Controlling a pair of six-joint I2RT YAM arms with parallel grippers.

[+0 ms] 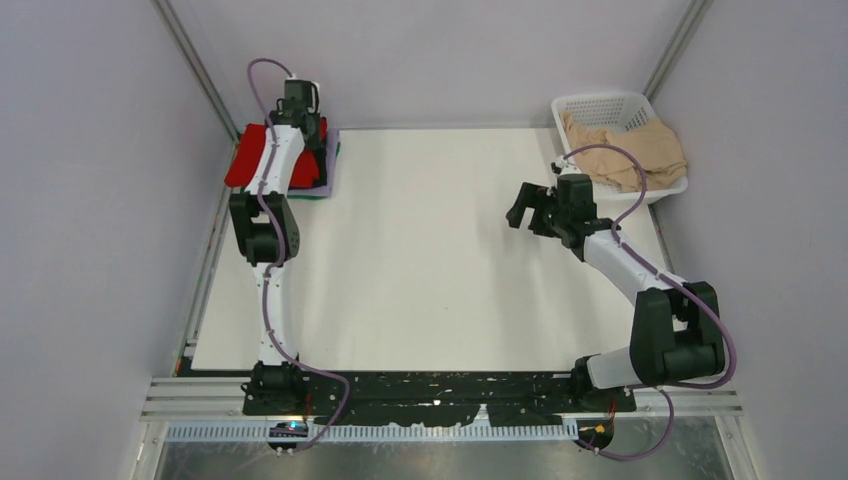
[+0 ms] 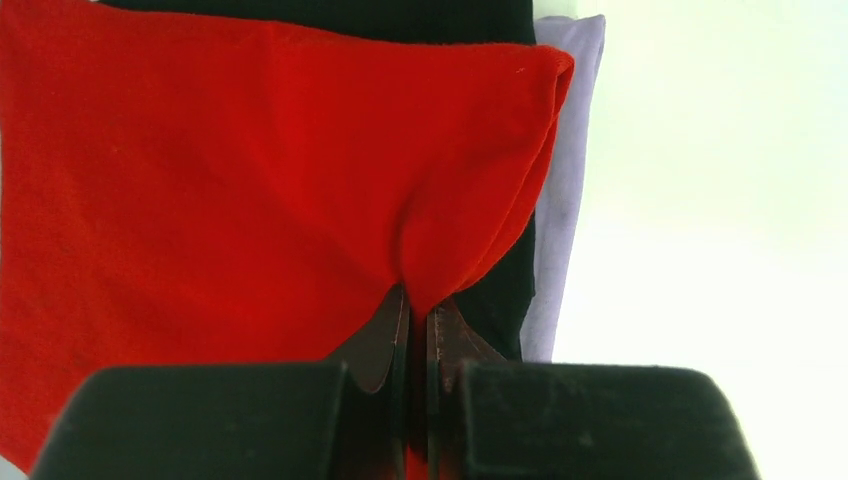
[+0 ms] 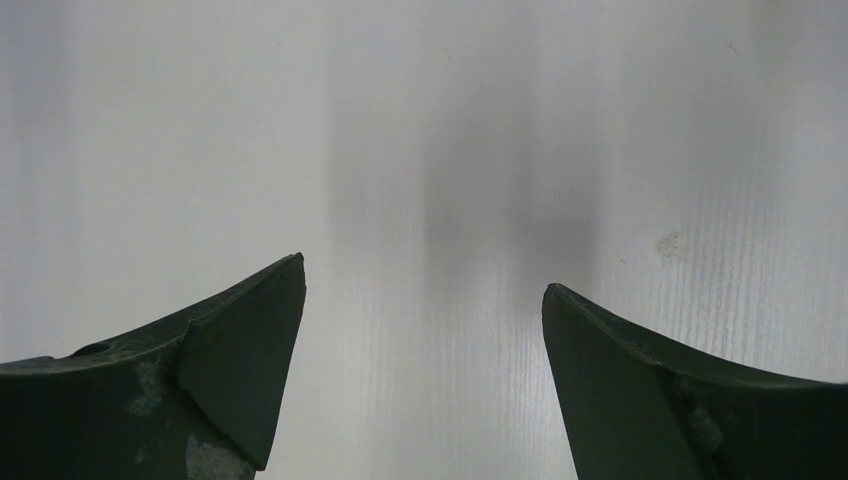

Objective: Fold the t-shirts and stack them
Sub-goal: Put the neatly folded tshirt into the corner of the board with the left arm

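A folded red t-shirt [image 1: 247, 165] lies on top of a stack at the table's back left. In the left wrist view the red t-shirt [image 2: 220, 190] covers a black one [image 2: 505, 290] and a lavender one [image 2: 570, 200]. A green edge [image 1: 318, 194] shows at the stack's bottom. My left gripper [image 2: 420, 310] is shut on a pinched fold of the red t-shirt; from above, my left gripper [image 1: 297, 100] sits over the stack's far edge. My right gripper [image 3: 422, 290] hangs open over bare table, seen from above as the right gripper [image 1: 522, 207] right of the middle. Beige t-shirts [image 1: 625, 150] fill the basket.
A white lattice basket [image 1: 600, 104] stands at the back right corner of the table. Grey walls close in the left, back and right sides. The arm bases sit on a black rail [image 1: 440, 392] along the near edge.
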